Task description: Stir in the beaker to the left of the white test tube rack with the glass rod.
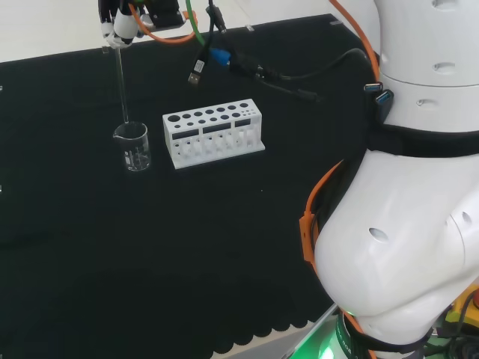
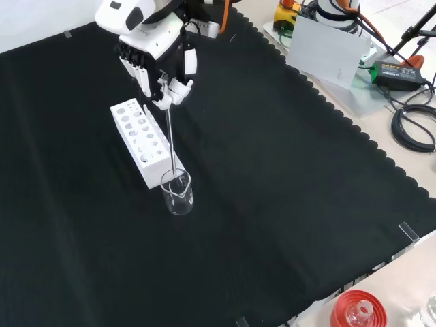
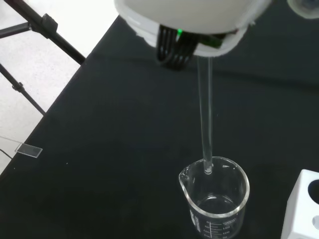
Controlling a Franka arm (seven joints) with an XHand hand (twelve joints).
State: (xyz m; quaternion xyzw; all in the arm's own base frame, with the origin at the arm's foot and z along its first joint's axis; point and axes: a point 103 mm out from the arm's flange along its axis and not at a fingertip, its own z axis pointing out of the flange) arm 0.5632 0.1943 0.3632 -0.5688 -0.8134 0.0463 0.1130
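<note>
Beaker on counter, nearest in front view, just at near end of white test tube rack; in head view it stands left of rack.

Glass rod upright, lower tip at beaker's mouth, just inside rim in wrist view. Rod fetched and placed; stirring itself looks yet to do.

Hand farther back and above, fingers curled, pinching rod's top.

Wrist view shows tip against rim and beaker seemingly empty; head view shows rod's full drop.

We count one beaker, one glass rod, one white test tube rack, one hand.
</note>
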